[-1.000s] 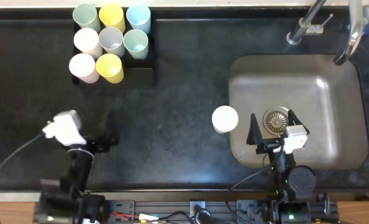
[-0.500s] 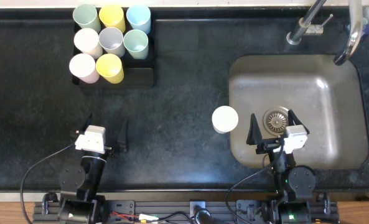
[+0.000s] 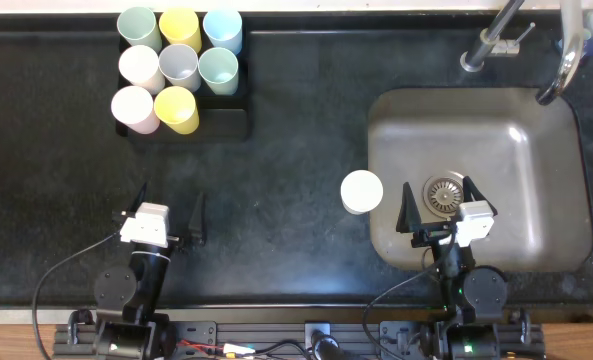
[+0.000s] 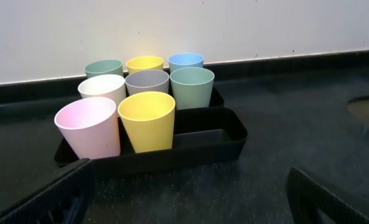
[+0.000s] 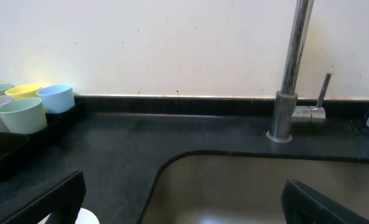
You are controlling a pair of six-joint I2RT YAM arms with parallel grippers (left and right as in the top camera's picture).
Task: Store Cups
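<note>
Black left gripper (image 3: 171,197) and right gripper (image 3: 438,188), white wrist blocks (image 3: 146,224), thin black cables (image 3: 51,275).

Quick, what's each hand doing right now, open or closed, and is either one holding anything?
Left hand: open, holding nothing.
Right hand: open, holding nothing.

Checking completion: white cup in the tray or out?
Out: the white plastic cup stands on the dark countertop beside the steel sink.
</note>
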